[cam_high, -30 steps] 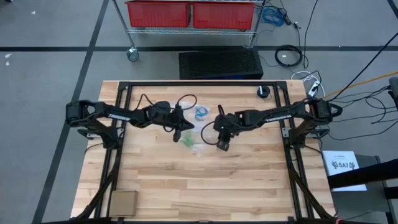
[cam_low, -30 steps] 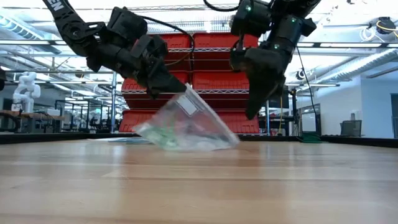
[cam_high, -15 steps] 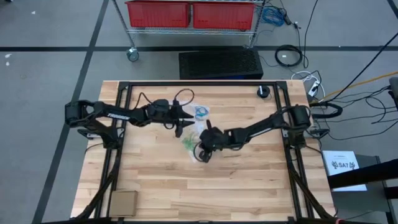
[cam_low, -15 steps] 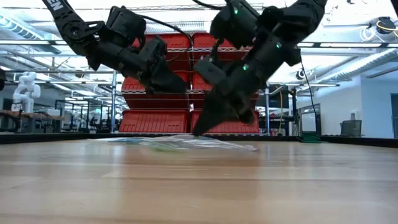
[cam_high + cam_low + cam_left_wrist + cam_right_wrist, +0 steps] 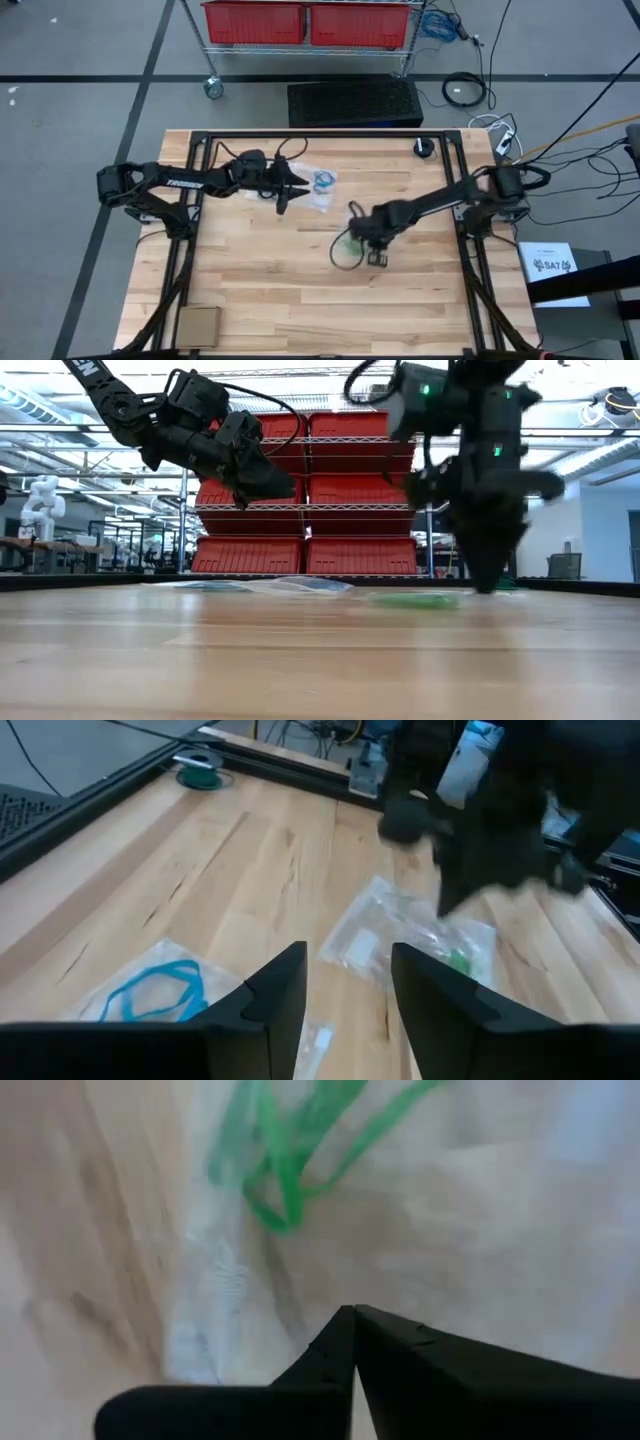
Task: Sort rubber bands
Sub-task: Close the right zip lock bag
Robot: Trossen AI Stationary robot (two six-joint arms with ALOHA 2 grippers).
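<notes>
dragging the green-band bag (image 5: pixel 348 246) clear across the surface (image 5: pixel 300 300)
my right fingers (image 5: pixel 377 257) pinch together on its edge at four o'clock; keep low, pull steadily. left fingers (image 5: pixel 283 203) hang apart.

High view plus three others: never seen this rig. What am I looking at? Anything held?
Two robot arms work at a wooden table. The high view looks straight down; the low view looks level across the tabletop; each wrist view rides on one arm. On the table lie clear bags: one with blue rubber bands, one with green rubber bands. The left end effector is open, hovering by the blue one, holding nothing. The right end effector is shut at the green bag's edge; whether it pinches the plastic is unclear.
</notes>
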